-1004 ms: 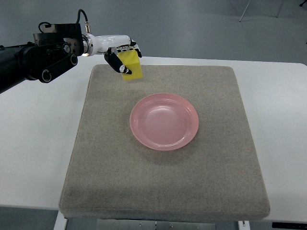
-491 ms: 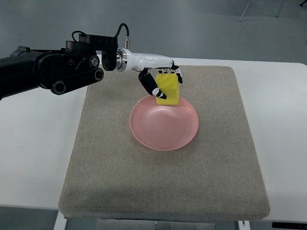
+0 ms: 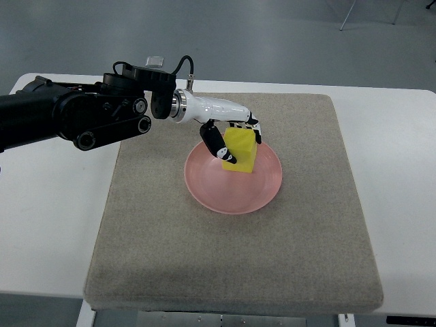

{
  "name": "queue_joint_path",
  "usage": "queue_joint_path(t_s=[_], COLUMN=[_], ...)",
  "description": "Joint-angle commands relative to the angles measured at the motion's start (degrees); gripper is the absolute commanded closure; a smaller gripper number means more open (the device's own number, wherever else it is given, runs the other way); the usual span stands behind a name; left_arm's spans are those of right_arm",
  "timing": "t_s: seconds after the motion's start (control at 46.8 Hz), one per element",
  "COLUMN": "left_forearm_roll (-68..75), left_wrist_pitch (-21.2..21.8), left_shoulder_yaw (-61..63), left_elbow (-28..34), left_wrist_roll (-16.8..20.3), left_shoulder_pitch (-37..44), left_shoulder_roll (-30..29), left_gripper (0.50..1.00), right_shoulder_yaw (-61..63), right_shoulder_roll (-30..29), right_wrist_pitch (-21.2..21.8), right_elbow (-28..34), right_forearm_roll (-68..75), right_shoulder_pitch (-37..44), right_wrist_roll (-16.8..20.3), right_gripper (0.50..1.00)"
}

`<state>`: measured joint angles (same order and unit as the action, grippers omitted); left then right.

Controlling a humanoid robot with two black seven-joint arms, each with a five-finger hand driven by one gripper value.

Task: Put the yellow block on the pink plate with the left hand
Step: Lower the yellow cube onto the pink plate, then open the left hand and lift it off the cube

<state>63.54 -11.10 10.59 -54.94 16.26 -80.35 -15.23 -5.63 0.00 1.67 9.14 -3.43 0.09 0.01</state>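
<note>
A: Where does the yellow block (image 3: 240,151) sit in the frame?

B: A little above the middle, over the upper half of the pink plate (image 3: 262,194). Its lower edge meets the plate's surface or hangs just above it; I cannot tell which from this steep angle.

A: And the left hand (image 3: 228,136)?

B: It grips the block. The black-tipped thumb (image 3: 219,147) presses the block's left face, and the other fingers (image 3: 255,129) curl over the top right edge. The white forearm runs up and to the left into a black arm that enters from the left edge of the frame.

A: Is the block upright?

B: Slightly tilted, with one corner pointing toward the lower part of the picture.

A: What lies under the plate?

B: A grey-brown mat (image 3: 204,259) that fills most of the centre of the frame. The mat rests on a white table (image 3: 48,204), which shows along the left, the right and the top. The plate sits a little above the mat's middle.

A: Any sign of the right hand?

B: None in this view.

A: Anything else?

B: A grey floor (image 3: 272,34) across the top of the frame, beyond the table.
</note>
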Motion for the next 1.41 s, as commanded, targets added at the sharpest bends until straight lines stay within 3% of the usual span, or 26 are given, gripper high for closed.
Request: queue_joint_path(t_s=[0.0,0.534,0.619,0.683,0.748,0.812,0.876,1.004,1.388], left_forearm_roll=[0.44,2.55,2.46,2.46,2.46,2.46,2.46,2.37,1.41], left_wrist_pitch=[0.02,0.02,0.02,0.02,0.02,-0.06,-0.06,-0.15,-0.77], left_shoulder_yaw=[0.83,0.92,1.01,0.92,0.92,0.92,0.92,0.83,-0.05], left_elbow=[0.09,0.36,0.36,0.44,0.44,0.18,0.09,0.09,0.0], left_wrist_roll=[0.0,0.0,0.0,0.08,0.08,0.08,0.08,0.08,0.08], left_shoulder_pitch=[0.02,0.63,0.99,1.07,1.16,1.07,1.07,0.99,0.11], left_shoulder_roll=[0.46,1.96,1.96,1.87,1.87,1.96,1.87,1.87,0.73], left_gripper=[0.877,0.832,0.791,0.729,0.716,0.662,0.649,0.572,0.555], right_shoulder_yaw=[0.0,0.0,0.0,0.0,0.0,0.0,0.0,0.0,0.0], right_shoulder_roll=[0.0,0.0,0.0,0.0,0.0,0.0,0.0,0.0,0.0], right_wrist_pitch=[0.0,0.0,0.0,0.0,0.0,0.0,0.0,0.0,0.0], right_elbow=[0.0,0.0,0.0,0.0,0.0,0.0,0.0,0.0,0.0], right_forearm_roll=[0.0,0.0,0.0,0.0,0.0,0.0,0.0,0.0,0.0], right_shoulder_pitch=[0.0,0.0,0.0,0.0,0.0,0.0,0.0,0.0,0.0], right_wrist_roll=[-0.01,-0.01,-0.01,-0.01,-0.01,-0.01,-0.01,-0.01,-0.01], right_gripper=[0.576,0.576,0.576,0.576,0.576,0.576,0.576,0.576,0.576])
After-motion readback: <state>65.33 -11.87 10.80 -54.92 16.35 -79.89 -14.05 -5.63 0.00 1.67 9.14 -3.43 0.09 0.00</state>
